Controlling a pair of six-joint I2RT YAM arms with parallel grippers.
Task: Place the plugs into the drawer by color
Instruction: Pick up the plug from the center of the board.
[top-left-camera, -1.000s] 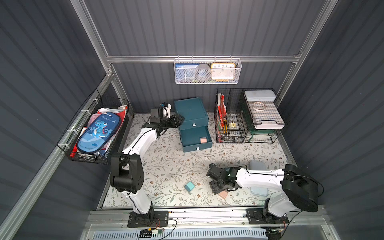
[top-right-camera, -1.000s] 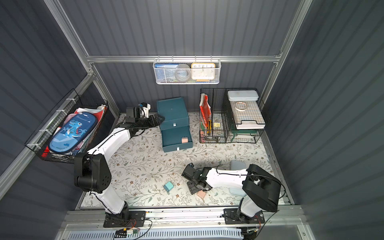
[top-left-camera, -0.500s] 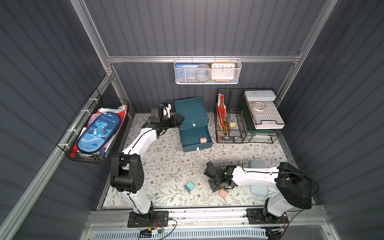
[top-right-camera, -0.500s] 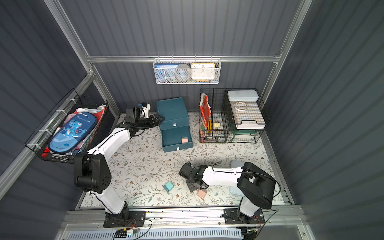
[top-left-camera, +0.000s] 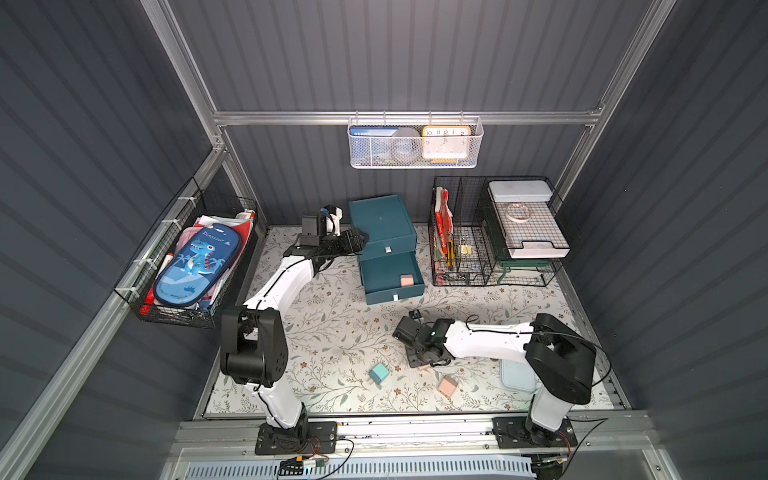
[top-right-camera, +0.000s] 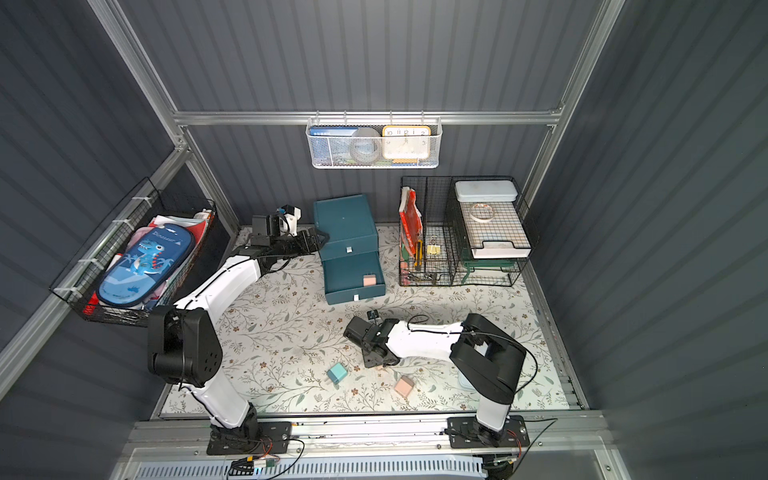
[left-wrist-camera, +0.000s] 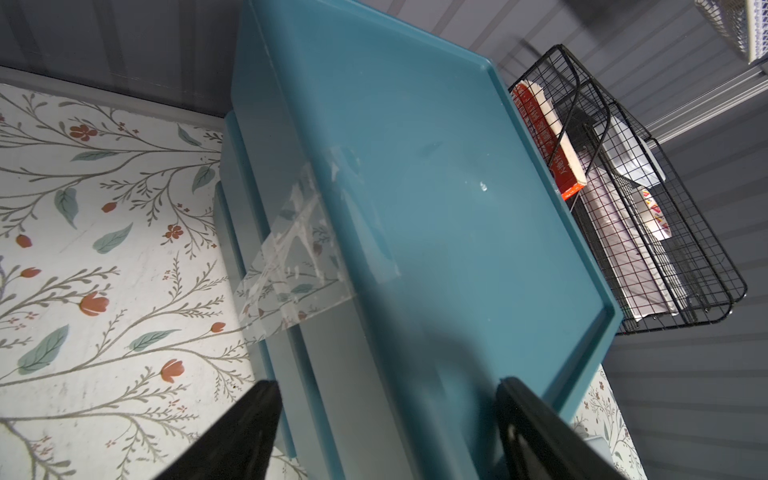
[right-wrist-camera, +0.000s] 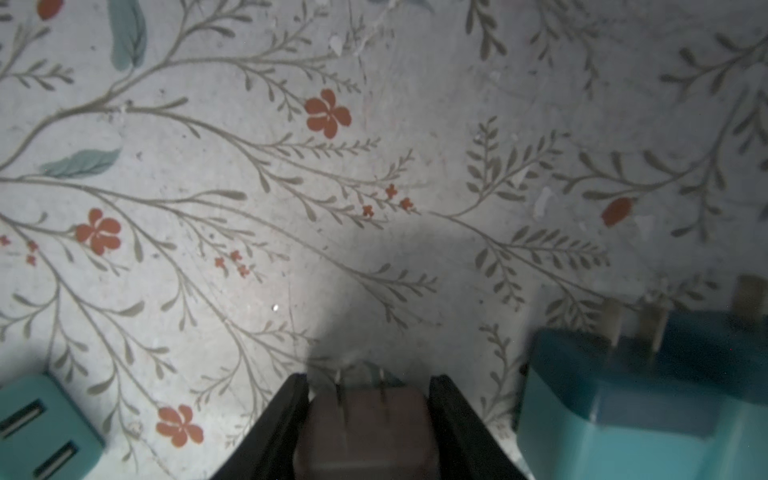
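Right gripper (right-wrist-camera: 370, 379) has just clamped a pink plug (right-wrist-camera: 365, 424) on the mat (right-wrist-camera: 374, 166); open drawer (top-left-camera: 386, 272) at 11 o'clock, one stored plug (top-left-camera: 406, 280) inside, likely comes next.

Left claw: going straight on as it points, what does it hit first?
The drawer: its teal side and top sit right ahead of the left claw, likely almost touching; depth unclear.

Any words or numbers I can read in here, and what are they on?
"Dinosaur": on the blue zipped pencil case with a cartoon dinosaur.
"10 11 12 1 2": on the yellow-framed clock face.
Too blurred to read: the white print on the red booklet; the label on the blue card beside the clock.
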